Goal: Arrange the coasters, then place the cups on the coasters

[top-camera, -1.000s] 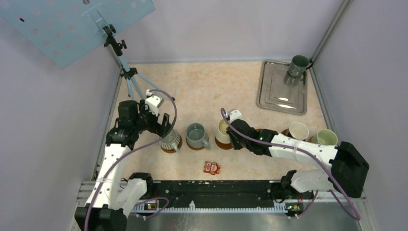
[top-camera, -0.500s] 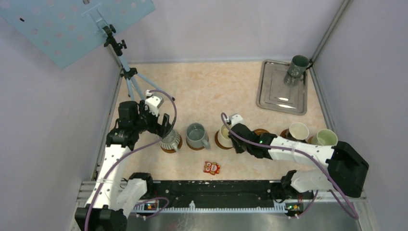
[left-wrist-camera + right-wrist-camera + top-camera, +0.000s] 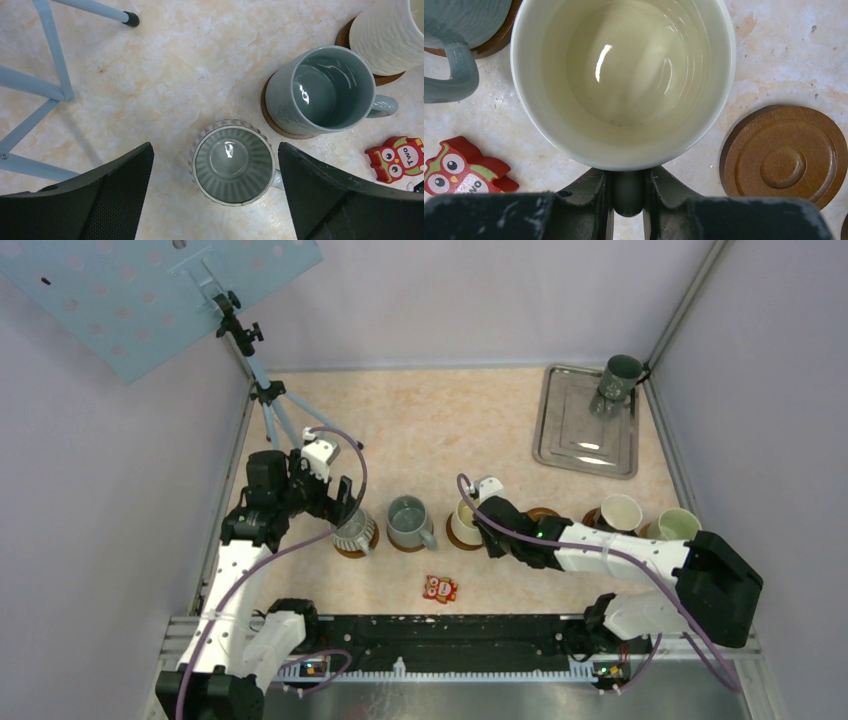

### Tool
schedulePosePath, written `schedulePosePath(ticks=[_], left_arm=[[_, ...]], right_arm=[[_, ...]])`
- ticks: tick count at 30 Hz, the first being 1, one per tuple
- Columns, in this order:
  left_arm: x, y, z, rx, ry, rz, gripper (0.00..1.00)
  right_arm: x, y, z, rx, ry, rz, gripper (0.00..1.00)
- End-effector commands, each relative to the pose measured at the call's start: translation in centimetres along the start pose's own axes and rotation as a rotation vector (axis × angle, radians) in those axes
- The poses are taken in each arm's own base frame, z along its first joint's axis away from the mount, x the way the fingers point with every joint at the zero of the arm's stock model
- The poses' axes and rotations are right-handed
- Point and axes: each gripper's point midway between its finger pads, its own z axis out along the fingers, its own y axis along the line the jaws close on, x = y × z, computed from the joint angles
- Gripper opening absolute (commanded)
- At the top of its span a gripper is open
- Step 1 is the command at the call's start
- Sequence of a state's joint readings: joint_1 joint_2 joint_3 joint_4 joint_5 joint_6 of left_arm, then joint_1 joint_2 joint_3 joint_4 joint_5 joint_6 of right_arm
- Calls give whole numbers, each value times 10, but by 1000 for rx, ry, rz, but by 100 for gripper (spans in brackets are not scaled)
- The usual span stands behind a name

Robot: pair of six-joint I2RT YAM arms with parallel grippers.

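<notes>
Your right gripper (image 3: pixel 628 192) has its jaws drawn narrow, and the two dark fingers (image 3: pixel 589 192) pinch the handle of a cream ceramic mug (image 3: pixel 624 75). The mug is upright, its open mouth facing the wrist camera. From overhead it sits over a round brown wooden coaster (image 3: pixel 456 538) in the middle of the row; you cannot tell whether its base touches the disc. Just to its right lies a bare brown grooved coaster (image 3: pixel 784 157), apart from the mug.

Your left gripper (image 3: pixel 215 150) hangs with its jaws spread wide and holds nothing. One finger is on each side of a ribbed light grey mug (image 3: pixel 232 162), with a gap on both sides. Overhead, that mug stands on a brown disc (image 3: pixel 352 551) at the left end of the row.

Between the two gripped-at mugs, a blue-grey mug (image 3: pixel 322 90) stands on its own wooden coaster (image 3: pixel 272 120), handle pointing right. A small red-and-white owl figure (image 3: pixel 440 588) lies on the marbled beige table (image 3: pixel 450 430), nearer the arm bases than the row.

At the right end, a second cream mug (image 3: pixel 620 512) and a pale green mug (image 3: pixel 678 525) stand side by side. Far back on the right, a dark green mug (image 3: pixel 618 380) sits at the corner of a flat metal tray (image 3: pixel 575 435).
</notes>
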State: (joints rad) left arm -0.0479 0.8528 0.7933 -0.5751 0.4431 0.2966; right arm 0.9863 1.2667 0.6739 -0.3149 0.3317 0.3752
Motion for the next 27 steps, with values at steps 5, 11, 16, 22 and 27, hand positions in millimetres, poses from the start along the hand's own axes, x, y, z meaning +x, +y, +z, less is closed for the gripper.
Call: schedulePosePath(ticks=[5, 11, 16, 22, 27], left_arm=[[-9, 4, 1, -22, -44, 16, 99], [-9, 5, 1, -28, -49, 19, 99], [-7, 5, 1, -26, -46, 22, 99], [-6, 5, 3, -23, -40, 24, 99], [-3, 6, 5, -25, -31, 24, 99]], right_arm=[[-39, 14, 0, -24, -123, 20, 0], [-32, 16, 1, -28, -95, 24, 0], [-28, 15, 1, -22, -80, 17, 0], [-24, 16, -4, -26, -61, 5, 0], [-19, 21, -9, -38, -53, -18, 0]])
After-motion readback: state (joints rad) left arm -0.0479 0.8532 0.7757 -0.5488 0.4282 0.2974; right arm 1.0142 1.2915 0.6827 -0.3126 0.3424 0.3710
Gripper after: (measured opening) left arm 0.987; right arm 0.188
